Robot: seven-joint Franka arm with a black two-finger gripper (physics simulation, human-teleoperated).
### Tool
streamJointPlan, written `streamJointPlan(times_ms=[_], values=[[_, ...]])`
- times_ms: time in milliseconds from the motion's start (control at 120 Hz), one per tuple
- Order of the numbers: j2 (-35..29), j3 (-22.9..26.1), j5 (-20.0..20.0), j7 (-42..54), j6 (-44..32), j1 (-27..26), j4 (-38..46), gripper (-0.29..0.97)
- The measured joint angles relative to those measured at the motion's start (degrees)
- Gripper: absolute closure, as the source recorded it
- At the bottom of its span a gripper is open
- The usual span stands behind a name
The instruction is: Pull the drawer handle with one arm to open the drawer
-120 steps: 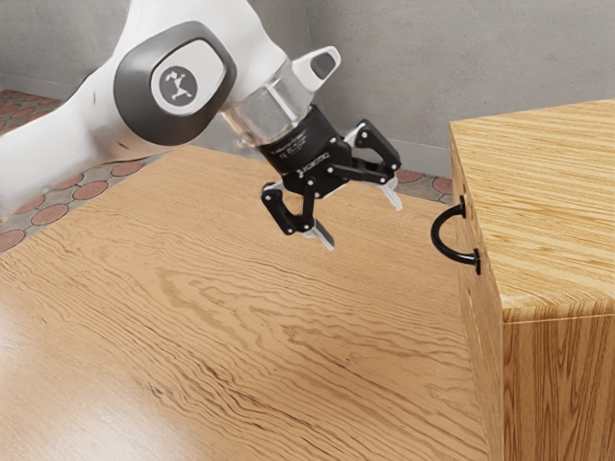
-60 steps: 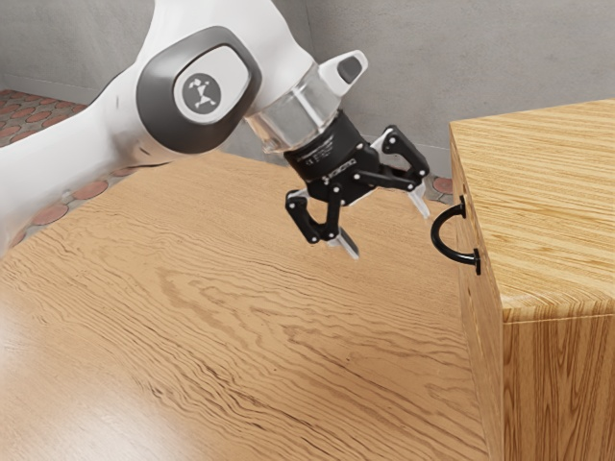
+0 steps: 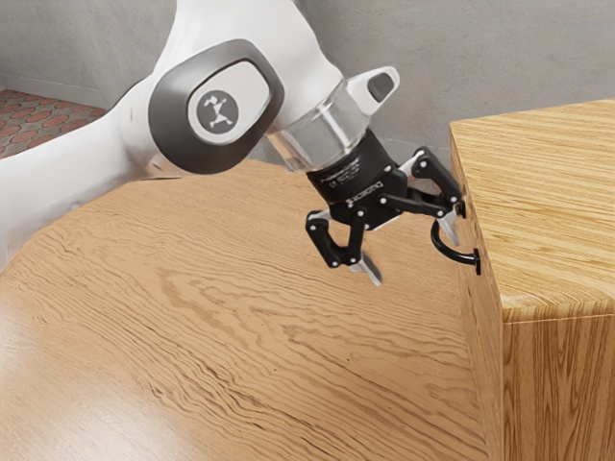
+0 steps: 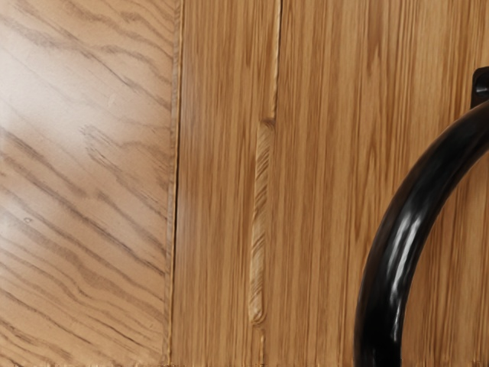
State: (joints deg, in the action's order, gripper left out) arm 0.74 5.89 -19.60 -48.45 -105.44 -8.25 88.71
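Masking upper handle (image 3: pixel 454 255) (fingers (image 3: pixel 448 229) spread): end effector (image 3: pixel 411 255)

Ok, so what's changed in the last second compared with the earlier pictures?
The gripper has travelled toward the exterior view's right and slightly down, up to the drawer handle; one finger now overlaps it. The fingers are open as before and nothing is gripped. The handle and the cabinet sit where they were.
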Motion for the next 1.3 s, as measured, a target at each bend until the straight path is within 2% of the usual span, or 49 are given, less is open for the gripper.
streamJointPlan(times_ms=[92,175,183,275,567,1300], values=[[-0.82,-0.64,-0.09,-0.17,-0.02,-0.45,1.16,0.0],[-1.06,-3.87,-0.2,-0.27,-0.27,-3.2,2.24,0.0],[-1.07,-2.48,-0.21,-0.29,-0.31,-1.54,2.3,0.0],[-1.72,-1.36,-0.24,-0.38,-0.51,-0.02,3.07,0.0],[-6.09,-1.87,-0.39,-0.57,-1.43,2.13,8.41,0.0],[-17.32,-5.34,-0.6,-0.77,-4.02,2.54,20.65,0.0]])
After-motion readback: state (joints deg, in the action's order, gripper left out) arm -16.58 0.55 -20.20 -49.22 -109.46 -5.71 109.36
